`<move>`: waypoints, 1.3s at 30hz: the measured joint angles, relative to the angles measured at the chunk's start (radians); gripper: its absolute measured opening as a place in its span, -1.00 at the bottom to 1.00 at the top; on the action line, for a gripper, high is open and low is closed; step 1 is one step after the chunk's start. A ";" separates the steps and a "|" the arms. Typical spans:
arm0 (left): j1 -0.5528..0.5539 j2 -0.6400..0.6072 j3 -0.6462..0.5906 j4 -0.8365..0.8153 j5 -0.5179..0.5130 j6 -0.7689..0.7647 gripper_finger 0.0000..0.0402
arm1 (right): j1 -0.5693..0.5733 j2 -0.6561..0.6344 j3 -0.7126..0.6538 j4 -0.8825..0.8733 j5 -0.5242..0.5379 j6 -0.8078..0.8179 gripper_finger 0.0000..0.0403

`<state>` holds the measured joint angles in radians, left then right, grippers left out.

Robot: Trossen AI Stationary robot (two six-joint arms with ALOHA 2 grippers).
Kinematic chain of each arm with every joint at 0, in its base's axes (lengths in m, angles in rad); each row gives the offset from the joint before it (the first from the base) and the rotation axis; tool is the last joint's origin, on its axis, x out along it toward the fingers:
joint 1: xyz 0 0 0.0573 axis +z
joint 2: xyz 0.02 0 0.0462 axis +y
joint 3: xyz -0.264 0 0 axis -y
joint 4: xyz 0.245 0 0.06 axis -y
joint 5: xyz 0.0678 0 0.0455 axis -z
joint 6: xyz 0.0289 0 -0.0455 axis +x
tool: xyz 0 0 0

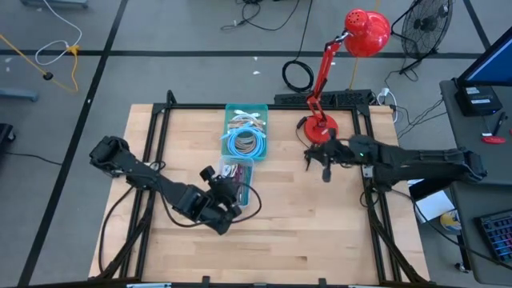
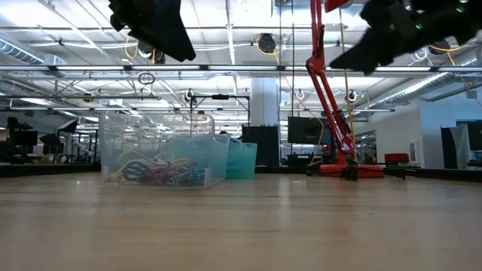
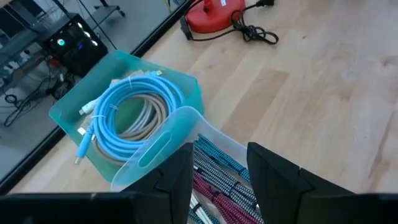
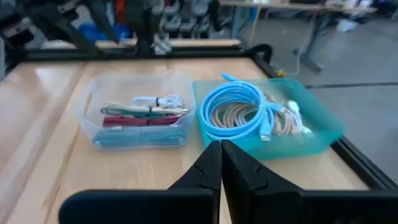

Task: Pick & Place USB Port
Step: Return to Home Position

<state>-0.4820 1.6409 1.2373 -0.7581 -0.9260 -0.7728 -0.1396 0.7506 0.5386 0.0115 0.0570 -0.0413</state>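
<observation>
The left claw [image 3: 219, 155] hung apart over the transparent bin [image 4: 87, 115]; the right claw [image 4: 221, 152] was pressed together, empty. The blue rolled cable [image 4: 210, 118] lay in the blue bin [image 4: 323, 134], the white tied cable [image 4: 155, 101] apparently in the transparent one. Both looked light and springy, best pinched across the bundled strands.

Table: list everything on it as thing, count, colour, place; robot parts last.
table: one, light wood, under both arms
blue bin: one, teal, table's far middle
transparent bin: one, clear, beside blue bin
blue cable: one coil, light blue, in blue bin
pale cables: few, beige-white, in blue bin
braided cables: several, red, blue, white, in transparent bin
lamp: one, red, table's far right
left gripper: one, dark, open, above transparent bin
right gripper: one, dark, shut, near lamp base
</observation>
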 joint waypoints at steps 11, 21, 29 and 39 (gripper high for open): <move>0.006 0.000 0.000 0.000 -0.001 -0.012 -0.23 | 0.163 -0.361 -0.364 0.141 0.054 0.135 -1.00; 0.011 0.000 0.000 0.000 -0.001 -0.012 -0.23 | 0.293 -0.498 -0.461 0.137 0.156 0.053 -1.00; -0.004 0.000 0.000 0.000 -0.001 -0.013 -0.23 | 0.308 -0.580 -0.520 0.084 0.149 0.036 -1.00; -0.018 0.000 0.000 0.002 -0.009 -0.015 -0.23 | 0.262 -0.658 -0.521 0.030 0.005 0.001 -1.00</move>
<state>-0.4995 1.6409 1.2369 -0.7566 -0.9350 -0.7875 0.1222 0.0928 0.0174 0.0417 0.0620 -0.0399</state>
